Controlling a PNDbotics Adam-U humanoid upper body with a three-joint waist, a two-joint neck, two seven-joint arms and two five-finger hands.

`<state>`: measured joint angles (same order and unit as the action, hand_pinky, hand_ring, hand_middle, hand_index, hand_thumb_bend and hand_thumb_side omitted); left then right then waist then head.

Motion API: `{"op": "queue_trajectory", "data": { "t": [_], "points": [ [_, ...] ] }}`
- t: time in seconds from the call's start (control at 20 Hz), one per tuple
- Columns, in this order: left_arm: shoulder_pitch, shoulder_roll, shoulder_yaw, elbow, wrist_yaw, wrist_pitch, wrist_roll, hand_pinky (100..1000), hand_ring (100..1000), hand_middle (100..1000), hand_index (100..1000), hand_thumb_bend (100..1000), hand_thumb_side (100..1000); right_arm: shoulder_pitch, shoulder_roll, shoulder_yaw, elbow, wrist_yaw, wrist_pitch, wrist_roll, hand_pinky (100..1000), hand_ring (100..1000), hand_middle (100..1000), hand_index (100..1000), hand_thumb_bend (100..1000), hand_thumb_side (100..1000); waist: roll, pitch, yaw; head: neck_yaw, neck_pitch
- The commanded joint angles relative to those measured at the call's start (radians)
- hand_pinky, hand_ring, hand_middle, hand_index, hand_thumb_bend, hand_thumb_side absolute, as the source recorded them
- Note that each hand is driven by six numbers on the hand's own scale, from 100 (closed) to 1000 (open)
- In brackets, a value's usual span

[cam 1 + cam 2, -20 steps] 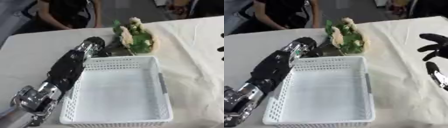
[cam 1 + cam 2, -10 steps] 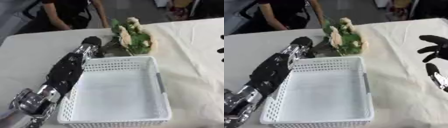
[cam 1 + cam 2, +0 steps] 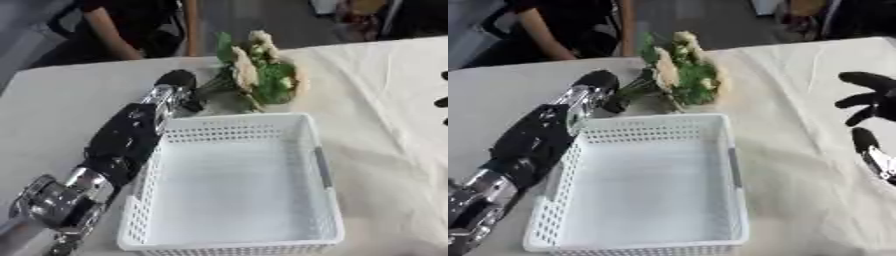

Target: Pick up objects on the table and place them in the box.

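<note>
A bunch of cream flowers with green leaves (image 3: pixel 259 75) lies just beyond the far rim of the white plastic basket (image 3: pixel 236 235). My left hand (image 3: pixel 178 91) is shut on its dark stems at the basket's far left corner, with the blooms to the right. The basket holds nothing. My right hand (image 3: pixel 871 103) hovers open at the right edge of the right eye view, well clear of the basket.
A cream cloth (image 3: pixel 385 140) covers the table. A seated person in dark clothes (image 3: pixel 140 25) is at the far edge, not touching anything. Bare cloth lies to the right of the basket.
My left hand has closed on the stems of the flower bunch. The right hand has kept its place.
</note>
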<state>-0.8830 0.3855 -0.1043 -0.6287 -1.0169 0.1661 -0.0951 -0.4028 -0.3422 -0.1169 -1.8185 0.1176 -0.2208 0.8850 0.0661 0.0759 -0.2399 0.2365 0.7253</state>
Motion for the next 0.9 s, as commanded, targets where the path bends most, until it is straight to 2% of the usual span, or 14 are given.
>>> {"op": "queue_trajectory", "data": {
  "t": [0.05,0.45,0.5,0.55,0.9],
  "points": [
    [-0.033,0.049,0.011,-0.036,0.041,0.007,0.029,100,100,100,121,100,365,-0.01,-0.015,-0.009,-0.018,0.0,-0.01,0.008,668,820,977,1000,100,296,-0.006,-0.013,0.003,-0.003,-0.015],
    [-0.062,0.104,0.028,-0.094,0.188,0.032,0.095,100,100,100,120,100,397,-0.001,-0.019,-0.011,-0.016,0.003,-0.009,0.008,668,821,977,1000,100,294,-0.005,-0.019,0.011,-0.004,-0.02],
    [-0.063,0.111,0.028,-0.101,0.21,0.034,0.102,100,100,100,120,100,580,0.0,-0.02,-0.011,-0.016,0.004,-0.009,0.008,668,821,977,1000,100,287,-0.005,-0.02,0.012,-0.003,-0.02],
    [-0.063,0.115,0.025,-0.106,0.229,0.034,0.107,100,100,100,120,100,402,0.001,-0.02,-0.011,-0.016,0.004,-0.009,0.008,669,821,977,1000,100,293,-0.005,-0.021,0.013,-0.003,-0.02],
    [-0.062,0.151,0.0,-0.198,0.373,0.019,0.111,100,100,100,120,100,425,0.012,-0.026,-0.015,-0.014,0.011,-0.01,0.005,668,821,977,1000,100,291,-0.004,-0.026,0.023,-0.008,-0.02]
  ]
}}
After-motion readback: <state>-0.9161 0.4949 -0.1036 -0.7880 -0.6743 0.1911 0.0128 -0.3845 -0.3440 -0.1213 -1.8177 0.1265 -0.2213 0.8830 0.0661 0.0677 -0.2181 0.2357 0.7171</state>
